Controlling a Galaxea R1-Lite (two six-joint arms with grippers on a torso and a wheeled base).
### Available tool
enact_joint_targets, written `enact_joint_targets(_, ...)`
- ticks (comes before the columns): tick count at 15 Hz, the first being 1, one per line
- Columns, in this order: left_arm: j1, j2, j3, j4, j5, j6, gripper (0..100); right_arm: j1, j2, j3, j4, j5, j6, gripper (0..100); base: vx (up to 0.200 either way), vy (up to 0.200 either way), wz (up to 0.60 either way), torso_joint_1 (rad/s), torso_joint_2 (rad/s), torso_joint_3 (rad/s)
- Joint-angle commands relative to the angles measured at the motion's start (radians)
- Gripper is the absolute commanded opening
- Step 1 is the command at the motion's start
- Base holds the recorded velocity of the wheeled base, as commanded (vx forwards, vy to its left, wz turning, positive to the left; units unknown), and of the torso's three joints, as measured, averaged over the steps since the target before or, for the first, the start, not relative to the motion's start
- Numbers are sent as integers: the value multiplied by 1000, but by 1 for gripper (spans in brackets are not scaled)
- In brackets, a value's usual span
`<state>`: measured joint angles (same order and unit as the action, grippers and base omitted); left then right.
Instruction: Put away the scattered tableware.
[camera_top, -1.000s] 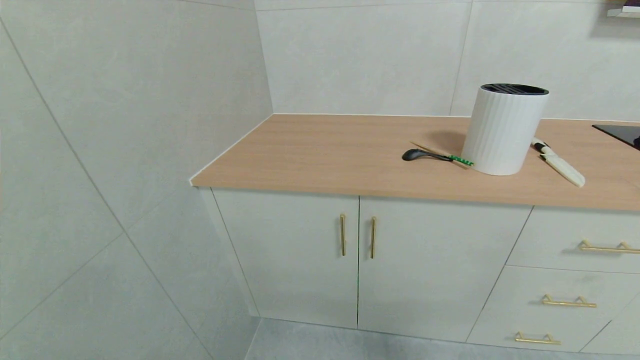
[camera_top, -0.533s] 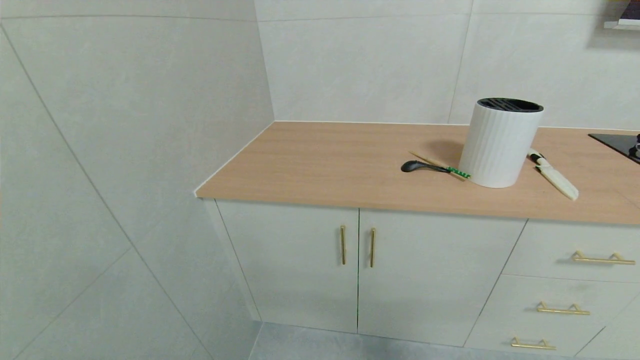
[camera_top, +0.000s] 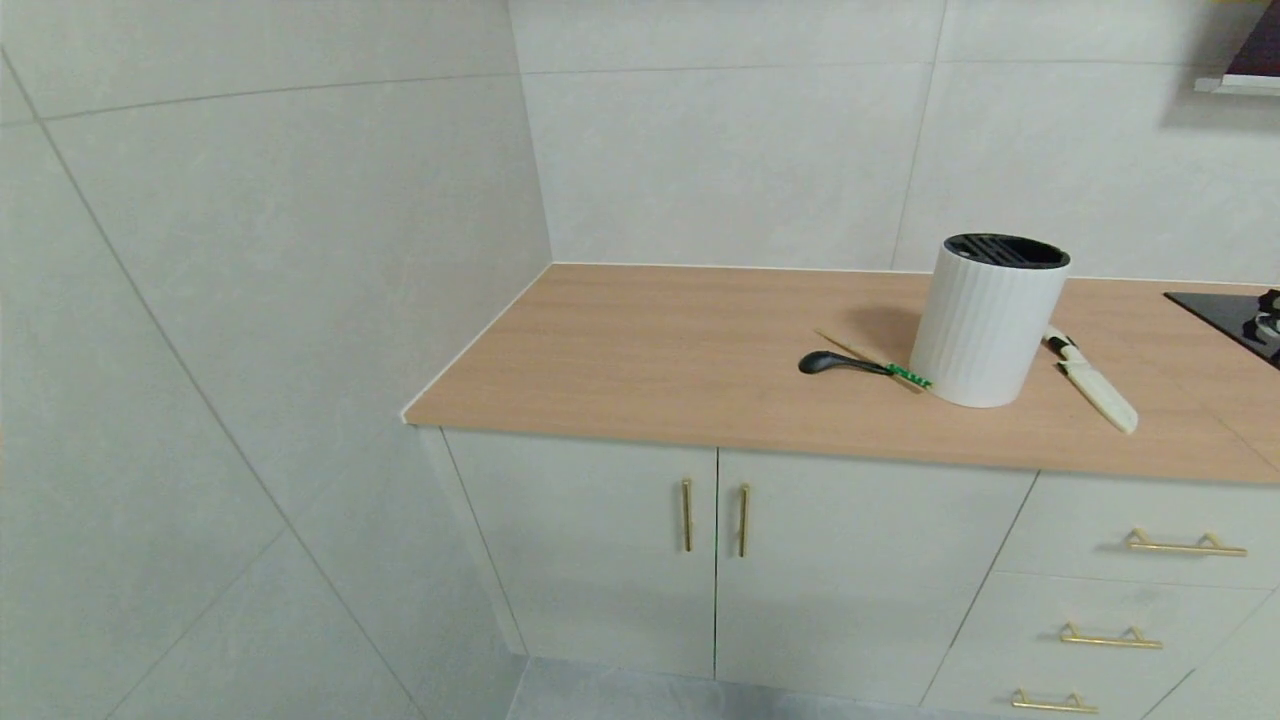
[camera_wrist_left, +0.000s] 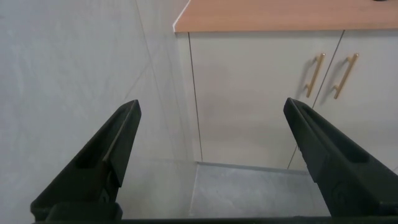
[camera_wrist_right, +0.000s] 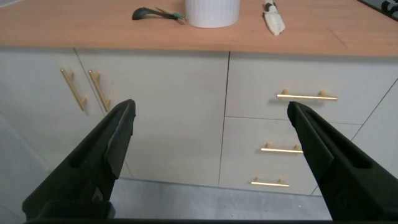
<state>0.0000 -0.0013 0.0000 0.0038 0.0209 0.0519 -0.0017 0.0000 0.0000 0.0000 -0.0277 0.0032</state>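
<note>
Left gripper (camera_wrist_left: 211, 109) is hanging released, jaws spread wide, above worktop height, back from the cabinet doors (camera_wrist_left: 267, 106). Right gripper (camera_wrist_right: 211, 107) is gaping too, holding nothing, facing the drawers (camera_wrist_right: 308, 84). Up on the worktop (camera_top: 650, 350) a white ribbed holder (camera_top: 985, 325) is standing upright. Black spoon (camera_top: 835, 363) and chopsticks (camera_top: 865, 357) are lying together just left of it, knife (camera_top: 1090, 380) just right.

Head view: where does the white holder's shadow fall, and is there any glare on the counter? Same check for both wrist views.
Head view: the white holder casts a soft shadow on the countertop, toward the robot's left and away from it; no glare on the wood. Right wrist view: the countertop is evenly lit, no hot spots. Left wrist view: the cabinet doors sit in flat, even light, no glare.
</note>
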Motion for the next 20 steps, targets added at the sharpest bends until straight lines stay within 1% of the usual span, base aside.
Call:
enact_joint_targets(1, 0, 1, 0, -1, 1, 0, 100, 0, 0, 0, 0, 0, 0, 100, 0, 0, 0, 0, 0, 0)
enact_joint_targets(8, 0, 1, 0, -1, 1, -1, 100, 0, 2, 0, 0, 0, 0, 100, 0, 0, 0, 0, 0, 0)
enact_joint_targets(10, 0, 1, 0, -1, 1, -1, 100, 0, 0, 0, 0, 0, 0, 100, 0, 0, 0, 149, -271, -137)
enact_joint_targets(15, 0, 1, 0, -1, 1, -3, 100, 0, 0, 0, 0, 0, 0, 100, 0, 0, 0, 245, -477, -227)
enact_joint_targets(17, 0, 1, 0, -1, 1, -6, 100, 0, 0, 0, 0, 0, 0, 100, 0, 0, 0, 78, -156, -71)
enact_joint_targets(18, 0, 1, 0, -1, 7, -20, 100, 0, 0, 0, 0, 0, 0, 100, 0, 0, 0, 32, -66, -27)
enact_joint_targets(20, 0, 1, 0, -1, 10, -10, 100, 0, 0, 0, 0, 0, 0, 100, 0, -200, 0, 22, -29, -7)
